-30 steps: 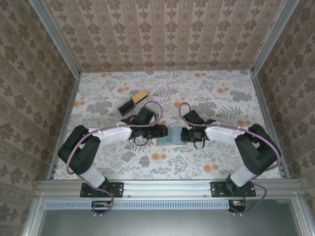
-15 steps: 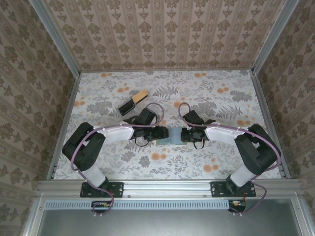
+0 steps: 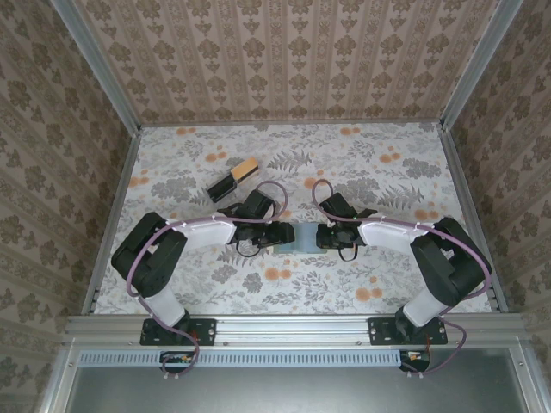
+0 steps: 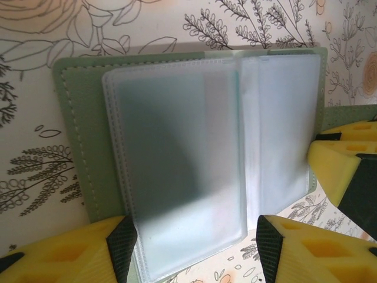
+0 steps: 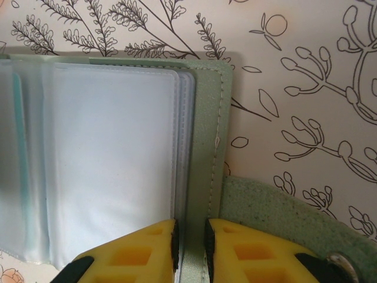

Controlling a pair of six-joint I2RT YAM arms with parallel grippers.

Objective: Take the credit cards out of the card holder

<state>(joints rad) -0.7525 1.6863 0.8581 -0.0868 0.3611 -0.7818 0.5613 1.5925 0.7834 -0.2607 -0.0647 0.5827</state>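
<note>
The open card holder (image 3: 298, 238) lies mid-bench, hemmed in from both sides. The left tool (image 4: 194, 244) straddles its near edge with jaws apart, and the right tool (image 5: 189, 236) is at its right cover with jaws slightly apart. A black-and-orange block (image 3: 233, 180) sits just behind the left arm. Beyond the card holder the bench (image 3: 387, 168) lies open up to the back wall (image 3: 284, 60).

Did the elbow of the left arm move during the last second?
Yes. In the top view the left arm's elbow has shifted right, away from the table's left rail; the card holder lies where it was.
</note>
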